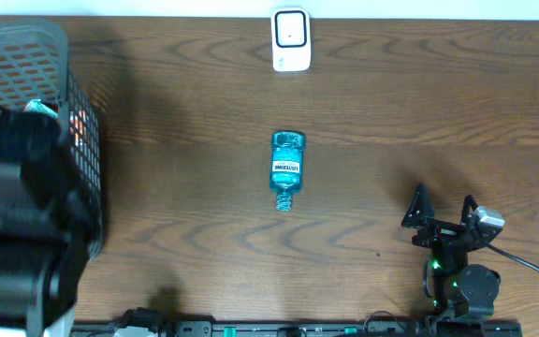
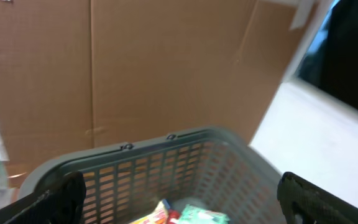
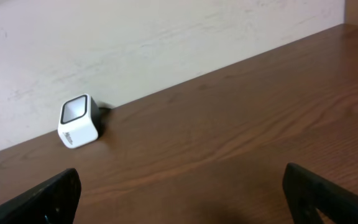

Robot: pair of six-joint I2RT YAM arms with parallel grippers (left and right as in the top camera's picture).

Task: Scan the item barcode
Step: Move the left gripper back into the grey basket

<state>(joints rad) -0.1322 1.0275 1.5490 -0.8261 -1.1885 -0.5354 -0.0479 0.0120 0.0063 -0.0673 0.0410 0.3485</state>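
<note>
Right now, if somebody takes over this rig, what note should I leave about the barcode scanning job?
Left gripper: open, empty, above the grey basket, which holds some packages.
Right gripper: open, empty, at the table's near right, facing the barcode scanner.
Listerine bottle: lying mid-table, cap toward the robot, no gripper on it.
Scanner: at the far edge, beyond the bottle.
Done: nothing visible.
Left: pick up the bottle and show its barcode to the scanner.

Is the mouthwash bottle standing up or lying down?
Lying down: the mouthwash bottle rests flat on the table, its full length and label seen from overhead.
</note>
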